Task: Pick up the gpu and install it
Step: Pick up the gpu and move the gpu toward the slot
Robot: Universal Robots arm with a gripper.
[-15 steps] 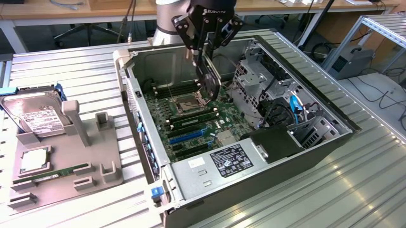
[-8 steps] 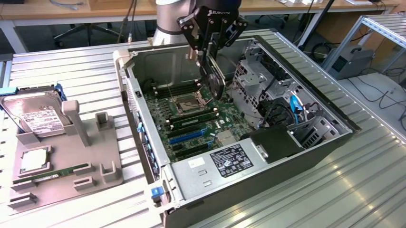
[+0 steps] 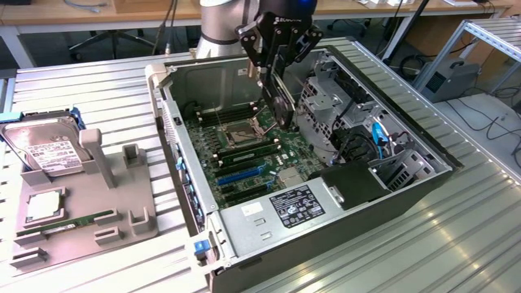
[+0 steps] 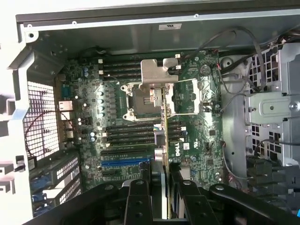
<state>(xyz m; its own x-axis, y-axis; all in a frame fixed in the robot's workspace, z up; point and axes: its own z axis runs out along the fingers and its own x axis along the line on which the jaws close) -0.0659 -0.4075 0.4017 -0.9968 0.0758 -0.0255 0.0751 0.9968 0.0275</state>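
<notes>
Spanning the scene, one slatted table (image 3: 456, 244) bears one open case (image 3: 326, 241) and, at the exterior view's left, one grey holder (image 3: 82, 235). One motherboard (image 3: 244, 174) lies inside the case. The holder carries one hard drive (image 3: 45, 149), one CPU (image 3: 43, 207) and one RAM stick (image 3: 69, 223). One gripper (image 3: 273, 70) clamps the single gpu (image 3: 282, 104), held on edge over the motherboard.
</notes>
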